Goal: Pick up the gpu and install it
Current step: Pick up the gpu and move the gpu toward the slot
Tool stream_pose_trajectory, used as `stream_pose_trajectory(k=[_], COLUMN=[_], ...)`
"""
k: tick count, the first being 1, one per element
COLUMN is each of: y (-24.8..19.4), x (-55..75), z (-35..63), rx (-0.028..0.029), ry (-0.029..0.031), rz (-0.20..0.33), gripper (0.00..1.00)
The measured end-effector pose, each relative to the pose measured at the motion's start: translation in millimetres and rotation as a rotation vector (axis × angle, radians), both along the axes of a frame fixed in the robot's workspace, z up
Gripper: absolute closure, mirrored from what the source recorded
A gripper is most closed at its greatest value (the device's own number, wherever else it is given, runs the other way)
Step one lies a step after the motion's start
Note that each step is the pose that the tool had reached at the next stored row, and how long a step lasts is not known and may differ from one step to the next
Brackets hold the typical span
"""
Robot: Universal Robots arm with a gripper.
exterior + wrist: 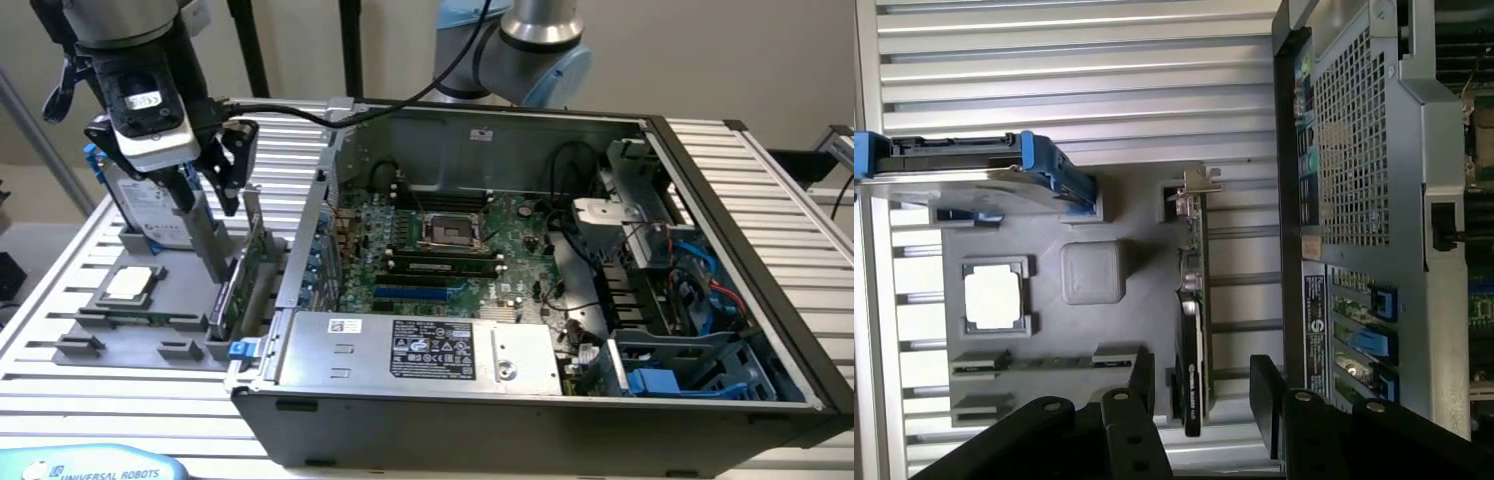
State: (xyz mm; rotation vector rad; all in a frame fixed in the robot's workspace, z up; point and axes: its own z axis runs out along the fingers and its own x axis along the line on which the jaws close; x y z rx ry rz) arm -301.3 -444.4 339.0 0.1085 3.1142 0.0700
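Reads as ribbed satin metal across the table (761, 200). Looks matt grey plastic on the tray (1084, 330). Shows green circuit board, black face and bright metal bracket (1195, 184) on the gpu (1194, 370). Appears as perforated sheet metal on the computer case (1354, 130).

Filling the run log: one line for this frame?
step: pick | hand: open, straddling gpu | gpu: on edge in tray | case: open

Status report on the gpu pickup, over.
Tool open, lined up over gpu. Stands on edge in gray holder, not gripped. Case wall close beside.
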Motion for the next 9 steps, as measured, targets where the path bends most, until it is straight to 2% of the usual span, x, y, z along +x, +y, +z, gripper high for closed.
stream_pose_trajectory(k=[9], y=[0.0], x=[-0.8], z=[-16.4], rx=[0.0000], ry=[0.0000], rz=[0.000], gripper=[0.49])
